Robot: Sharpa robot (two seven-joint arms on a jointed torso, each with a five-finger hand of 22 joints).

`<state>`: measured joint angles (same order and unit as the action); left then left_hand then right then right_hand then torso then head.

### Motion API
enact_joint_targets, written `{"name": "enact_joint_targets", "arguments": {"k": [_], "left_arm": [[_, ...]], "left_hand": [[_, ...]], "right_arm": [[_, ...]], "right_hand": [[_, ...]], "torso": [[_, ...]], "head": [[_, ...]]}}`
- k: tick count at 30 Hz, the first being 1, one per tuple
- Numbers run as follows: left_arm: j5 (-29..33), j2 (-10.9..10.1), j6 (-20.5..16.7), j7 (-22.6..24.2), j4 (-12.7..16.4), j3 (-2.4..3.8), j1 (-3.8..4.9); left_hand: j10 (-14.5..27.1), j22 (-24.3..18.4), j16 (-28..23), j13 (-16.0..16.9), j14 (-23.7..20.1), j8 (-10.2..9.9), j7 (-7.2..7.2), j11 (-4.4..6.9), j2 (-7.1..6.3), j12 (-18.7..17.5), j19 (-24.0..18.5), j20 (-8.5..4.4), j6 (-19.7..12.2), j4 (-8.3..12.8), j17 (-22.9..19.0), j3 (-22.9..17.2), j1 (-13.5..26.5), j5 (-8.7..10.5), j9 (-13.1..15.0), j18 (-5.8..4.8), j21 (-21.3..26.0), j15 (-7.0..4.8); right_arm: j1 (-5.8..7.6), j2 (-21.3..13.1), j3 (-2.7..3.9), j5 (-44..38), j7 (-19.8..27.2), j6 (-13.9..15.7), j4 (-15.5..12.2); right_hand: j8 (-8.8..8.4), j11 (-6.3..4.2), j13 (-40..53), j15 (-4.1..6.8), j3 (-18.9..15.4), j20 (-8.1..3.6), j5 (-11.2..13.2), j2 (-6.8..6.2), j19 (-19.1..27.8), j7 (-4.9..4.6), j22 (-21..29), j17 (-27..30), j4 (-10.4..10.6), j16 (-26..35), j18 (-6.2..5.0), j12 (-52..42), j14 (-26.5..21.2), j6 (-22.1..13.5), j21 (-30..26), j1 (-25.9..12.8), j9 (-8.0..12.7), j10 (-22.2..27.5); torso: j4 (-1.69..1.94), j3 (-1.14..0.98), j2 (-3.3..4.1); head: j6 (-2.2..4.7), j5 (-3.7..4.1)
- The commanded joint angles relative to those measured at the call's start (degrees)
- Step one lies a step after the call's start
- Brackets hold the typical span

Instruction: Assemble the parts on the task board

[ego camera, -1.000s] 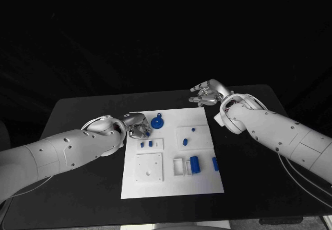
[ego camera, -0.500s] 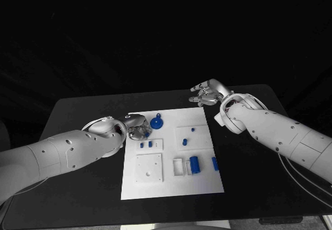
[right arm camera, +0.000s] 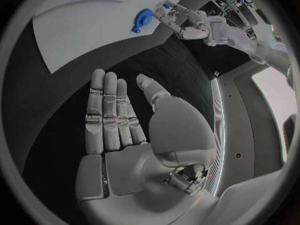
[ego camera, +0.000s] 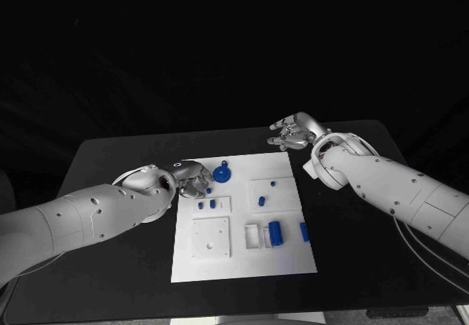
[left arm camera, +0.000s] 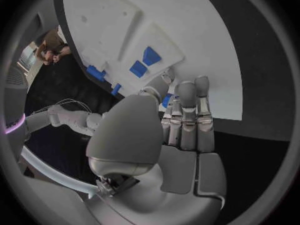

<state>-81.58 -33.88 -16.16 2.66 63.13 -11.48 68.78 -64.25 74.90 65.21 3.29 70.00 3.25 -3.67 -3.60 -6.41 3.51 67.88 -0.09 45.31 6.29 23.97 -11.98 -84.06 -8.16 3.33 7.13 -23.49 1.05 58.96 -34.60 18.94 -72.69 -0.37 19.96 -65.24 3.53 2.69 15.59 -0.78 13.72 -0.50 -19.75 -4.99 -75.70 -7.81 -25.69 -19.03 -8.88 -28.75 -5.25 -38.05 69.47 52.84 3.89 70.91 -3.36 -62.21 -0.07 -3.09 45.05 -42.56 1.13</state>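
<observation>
On the task board (ego camera: 245,261), the blue cylinder (ego camera: 276,232) at its near edge looks light, rigid and slick, best pinched across its sides, while farther along the left hand (ego camera: 194,180) hovers released over small pegs and the right hand (ego camera: 293,133) lies released beyond the far corner.

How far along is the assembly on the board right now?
Early, it seems. Blue parts lie scattered across the task board: the round part, a cylinder, small pieces. None is plainly assembled. The left hand is at the board's far left corner beside the round part; whether it holds anything, I can't tell. The right hand is open over the black table. Most of the job remains.
</observation>
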Motion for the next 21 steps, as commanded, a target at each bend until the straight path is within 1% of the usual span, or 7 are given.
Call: {"name": "enact_joint_targets", "arguments": {"k": [1, 8, 10, 11, 12, 16, 21], "left_arm": [[-0.6, 0.0, -0.2, -1.8, -0.7, -0.21, -0.30], [0.3, -1.2, -0.9, -1.5, -1.5, -0.08, -0.28], [1.0, -1.6, -1.4, -1.2, -1.7, 0.04, -0.27], [1.7, -1.9, -1.7, -1.0, -1.8, 0.17, -0.27], [2.7, -2.2, -2.1, -0.7, -2.0, 0.36, -0.26], [7.5, -3.4, -3.7, 1.0, -2.5, 1.46, -0.23], [23.6, -5.0, -4.9, 3.8, -2.7, 2.90, 0.21]], "left_hand": [[4.2, 0.9, -0.5, 0.1, -0.2, -0.2, 0.09, -3.36, -0.01, -0.1, 0.1, 0.38, -0.5, -0.3, -0.3, 0.9, -1.0, 0.27, -0.3, 1.14, 0.8, 0.25], [3.4, 1.3, -0.6, 0.0, -0.1, -0.1, -0.88, -3.23, 0.46, -0.2, 0.4, 0.19, 2.8, 0.2, -0.4, 0.2, -1.8, 0.22, -0.1, 1.24, 1.2, 0.06], [2.4, 1.4, -0.5, 0.0, 0.0, 0.1, -1.43, -3.02, 0.53, -0.2, 0.3, 0.01, 5.5, 0.8, -0.4, -1.3, -1.5, 0.28, 0.0, 1.23, 0.7, -0.11], [1.5, 1.4, -0.7, 0.0, -0.2, 0.5, -2.08, -2.78, 0.72, -0.1, 0.1, -0.10, 9.1, 1.1, -0.5, -2.1, -1.5, 0.22, 0.2, 1.22, 0.5, -0.28], [0.0, 1.5, -1.2, 0.0, -0.6, 0.9, -2.81, -2.36, 0.95, 0.1, -0.2, -0.26, 12.1, 1.3, -0.6, -2.9, -1.4, 0.19, 0.4, 1.19, 0.4, -0.55], [-3.8, 1.5, -4.2, 0.0, -1.7, 1.0, -3.59, -1.45, 0.93, 0.0, -2.4, -1.02, 16.4, 2.4, -1.8, -5.7, -0.5, 0.11, 0.5, 0.40, -0.2, -1.33], [-7.1, 1.3, -8.0, 0.1, -2.4, 0.7, -3.20, -0.51, 1.49, 0.5, -4.6, -1.54, 18.8, 3.1, -3.2, -6.3, 0.3, 0.37, 0.6, -0.59, 0.1, -1.83]], "right_arm": [[-0.02, -0.1, 0.02, 0.0, 0.7, -0.7, -0.1], [-0.09, -0.9, 0.02, 0.2, 2.4, -4.7, -0.2], [-0.16, -1.3, 0.01, 0.3, 2.9, -6.1, -0.3], [-0.22, -1.5, 0.01, 0.4, 3.2, -6.9, -0.3], [-0.30, -1.7, 0.01, 0.4, 3.4, -7.7, -0.5], [-0.68, -2.5, 0.00, -1.7, 4.1, -10.1, -1.0], [-1.30, -3.5, -0.04, -8.5, 4.1, -12.0, -2.2]], "right_hand": [[-0.19, 0.25, -0.7, -0.28, 0.2, 0.27, -0.1, -0.16, 1.1, -0.28, 0.4, 0.4, -0.4, 0.8, 1.01, 1.3, -1.1, -0.5, -0.1, 0.0, 0.0, 0.9], [0.02, 2.07, -12.1, -0.93, 2.6, 0.81, -0.4, 0.11, 1.8, -0.55, 1.4, 2.0, -2.3, 1.4, -0.07, 22.6, -1.5, 4.6, 0.4, -0.7, -0.2, -2.9], [0.12, 2.79, -12.2, -0.52, 3.3, 0.34, -0.6, 0.15, -0.1, -0.65, 0.6, 1.6, -3.0, 0.3, -0.81, 26.6, 0.5, 5.6, 1.6, -0.3, -0.2, -1.5], [-0.15, 2.73, -12.1, -0.35, 3.7, 0.25, -0.5, -0.11, -0.8, -0.59, -0.2, 1.5, -3.5, -0.2, -1.10, 29.3, 1.2, 6.1, 2.3, -0.5, -0.1, -2.8], [0.05, 2.77, -12.2, 0.22, 4.1, -0.23, -0.4, 0.09, -2.2, -0.47, -1.1, 1.0, -4.0, -1.4, -1.54, 31.1, 3.0, 6.6, 3.5, -0.1, -0.2, -3.1], [0.04, 2.45, -12.2, 1.50, 5.5, -1.49, -0.5, 0.24, -5.1, 0.00, -4.9, -1.4, -5.4, -5.2, -2.20, 34.6, 6.9, 8.5, 7.5, 0.2, -0.2, -4.9], [0.01, 1.82, -12.2, 2.44, 8.3, -2.43, 0.8, 0.07, -6.5, 0.68, -11.6, -6.9, -6.6, -11.2, -2.72, 34.7, 9.7, 10.7, 13.6, -1.1, -0.4, -5.7]], "torso": [[0.00, 0.01, 0.03], [-0.02, 0.01, -0.02], [0.00, -0.01, -0.02], [0.01, -0.01, -0.04], [0.00, -0.01, -0.04], [-0.02, 0.00, -0.08], [0.03, 0.01, -0.08]], "head": [[0.15, -0.25], [0.57, -0.67], [0.76, -0.81], [0.86, -0.83], [1.00, -0.86], [1.81, -0.90], [2.47, -0.94]]}}
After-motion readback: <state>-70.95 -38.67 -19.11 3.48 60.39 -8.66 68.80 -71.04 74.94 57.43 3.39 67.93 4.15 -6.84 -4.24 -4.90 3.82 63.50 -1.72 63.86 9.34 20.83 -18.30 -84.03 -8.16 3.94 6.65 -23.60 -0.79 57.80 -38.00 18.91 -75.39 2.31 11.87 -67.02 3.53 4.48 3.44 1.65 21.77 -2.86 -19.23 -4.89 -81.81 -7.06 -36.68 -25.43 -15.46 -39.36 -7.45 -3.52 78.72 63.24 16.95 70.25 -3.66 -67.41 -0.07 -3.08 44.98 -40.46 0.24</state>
